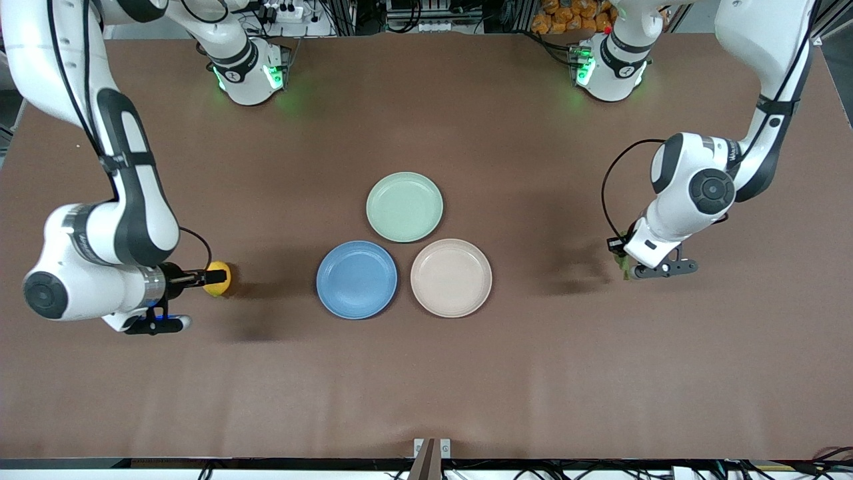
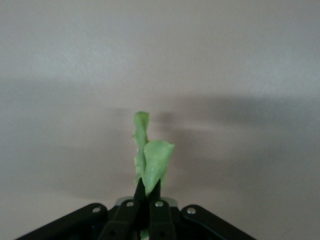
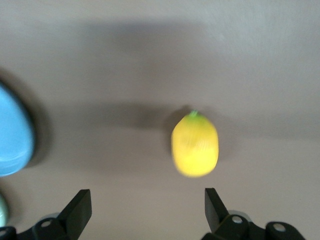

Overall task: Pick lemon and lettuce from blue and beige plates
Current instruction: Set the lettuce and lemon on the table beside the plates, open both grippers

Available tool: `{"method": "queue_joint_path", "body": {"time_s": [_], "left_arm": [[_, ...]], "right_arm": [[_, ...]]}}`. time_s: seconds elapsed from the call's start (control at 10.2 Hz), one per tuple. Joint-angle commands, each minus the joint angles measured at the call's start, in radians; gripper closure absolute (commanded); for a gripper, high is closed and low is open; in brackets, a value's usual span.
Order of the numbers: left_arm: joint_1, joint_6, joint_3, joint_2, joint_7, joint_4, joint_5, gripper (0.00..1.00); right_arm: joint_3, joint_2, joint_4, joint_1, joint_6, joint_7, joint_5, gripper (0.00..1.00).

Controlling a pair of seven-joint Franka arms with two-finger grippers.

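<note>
Now left gripper (image 2: 148,200) pinching lettuce (image 2: 148,155)

Lettuce (image 2: 150,160) base hidden between left hand (image 2: 148,192) fingers — lemon (image 3: 195,145) blurred.

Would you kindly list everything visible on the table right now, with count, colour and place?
Round rimmed blue plate: one, medium blue, bare, beside the beige plate toward the right arm's end.
Round rimmed beige plate: one, pale beige-pink, bare.
Round mint-green plate: one, pale green, bare, farther from the camera than the other two.
Oval yellow lemon: one, yellow, on the table toward the right arm's end.
Wrinkled green lettuce leaf: one, green, pinched in the left gripper.
Brown table: one.
Right gripper: open, by the lemon.
Left gripper: shut on the lettuce, toward the left arm's end.
</note>
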Motion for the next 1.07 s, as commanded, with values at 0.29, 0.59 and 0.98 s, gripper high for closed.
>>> {"method": "queue_joint_path", "body": {"time_s": [0.29, 0.59, 0.98], "left_arm": [[0.001, -0.002, 0.0, 0.035, 0.019, 0.099, 0.022, 0.0], [-0.002, -0.309, -0.004, 0.035, 0.044, 0.378, 0.079, 0.0], [0.006, -0.555, -0.007, -0.041, 0.185, 0.549, 0.066, 0.0]], "right_arm": [[0.001, -0.3, 0.032, 0.03, -0.208, 0.02, -0.1, 0.0], [0.003, -0.408, 0.032, 0.061, -0.251, 0.031, -0.107, 0.0], [-0.002, -0.442, 0.012, 0.078, -0.227, 0.038, -0.108, 0.0]]}}
